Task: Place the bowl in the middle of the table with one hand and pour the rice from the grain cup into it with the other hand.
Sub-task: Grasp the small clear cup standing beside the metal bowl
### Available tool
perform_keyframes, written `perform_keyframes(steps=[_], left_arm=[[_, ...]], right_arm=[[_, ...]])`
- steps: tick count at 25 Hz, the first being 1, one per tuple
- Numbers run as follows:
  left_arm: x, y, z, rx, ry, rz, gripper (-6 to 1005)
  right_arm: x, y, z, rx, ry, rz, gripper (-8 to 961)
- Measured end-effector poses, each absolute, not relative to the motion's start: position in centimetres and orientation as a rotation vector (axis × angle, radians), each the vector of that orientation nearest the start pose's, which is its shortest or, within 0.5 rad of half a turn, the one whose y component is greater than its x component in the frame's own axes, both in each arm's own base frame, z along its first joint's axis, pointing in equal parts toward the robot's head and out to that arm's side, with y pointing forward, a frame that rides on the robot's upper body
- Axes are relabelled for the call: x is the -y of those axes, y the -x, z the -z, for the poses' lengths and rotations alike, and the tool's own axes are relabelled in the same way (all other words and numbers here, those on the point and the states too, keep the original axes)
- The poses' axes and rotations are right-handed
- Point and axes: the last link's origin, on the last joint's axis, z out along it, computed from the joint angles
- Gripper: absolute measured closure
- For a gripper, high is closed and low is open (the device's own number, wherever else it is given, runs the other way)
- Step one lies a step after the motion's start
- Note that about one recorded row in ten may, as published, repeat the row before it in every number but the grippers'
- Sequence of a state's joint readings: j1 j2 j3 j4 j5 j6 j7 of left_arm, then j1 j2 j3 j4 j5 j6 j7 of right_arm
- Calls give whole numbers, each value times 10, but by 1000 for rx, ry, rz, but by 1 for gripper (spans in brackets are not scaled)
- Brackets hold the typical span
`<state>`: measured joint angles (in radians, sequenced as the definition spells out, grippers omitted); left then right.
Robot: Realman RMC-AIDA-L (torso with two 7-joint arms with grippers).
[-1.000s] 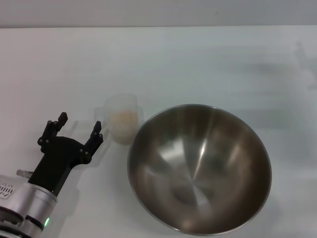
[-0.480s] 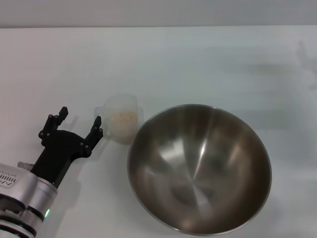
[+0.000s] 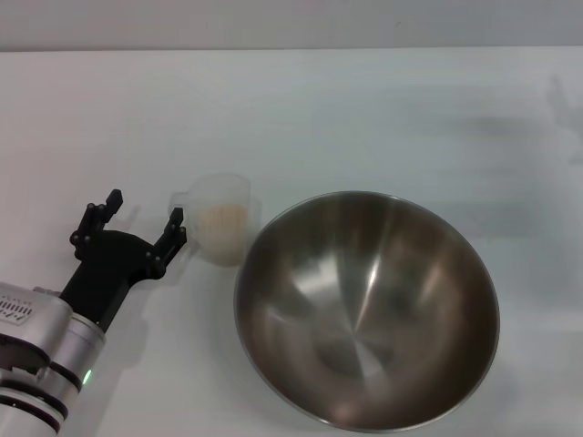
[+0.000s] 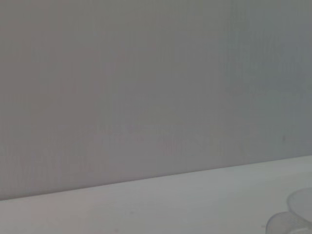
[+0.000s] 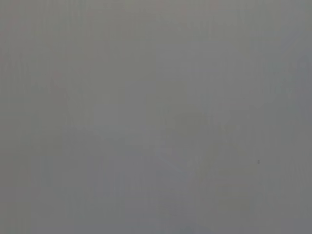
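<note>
Only the head view shows the whole scene: the bowl (image 3: pixel 367 309), a wide stainless-steel vessel with a brushed grey, empty interior, rests on the white table (image 3: pixel 364 118) toward its near edge, right of centre. Just beside the bowl's left rim stands the grain cup (image 3: pixel 223 218), small, frosted and translucent, upright, with a heap of beige rice (image 3: pixel 224 217) inside and its small handle facing left. The left gripper (image 3: pixel 143 218) sits near the table's near left corner, jaws spread wide and holding nothing, one fingertip just beside the cup's handle. By contrast, the left wrist view shows only a grey wall, a strip of table and a sliver of the cup (image 4: pixel 295 217). The right wrist view shows plain grey; the right gripper appears nowhere.
</note>
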<state>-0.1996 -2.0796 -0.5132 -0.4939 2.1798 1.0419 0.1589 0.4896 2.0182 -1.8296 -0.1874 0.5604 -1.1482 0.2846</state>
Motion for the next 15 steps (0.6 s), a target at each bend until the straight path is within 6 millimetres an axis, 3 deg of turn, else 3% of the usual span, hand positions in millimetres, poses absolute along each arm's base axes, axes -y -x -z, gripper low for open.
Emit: perform_keyframes(steps=[15], left_arm=[[-257,307,93,601,1810,595,219]], right_arm=[[-373,-322,-47,-549,1413,-838,245]])
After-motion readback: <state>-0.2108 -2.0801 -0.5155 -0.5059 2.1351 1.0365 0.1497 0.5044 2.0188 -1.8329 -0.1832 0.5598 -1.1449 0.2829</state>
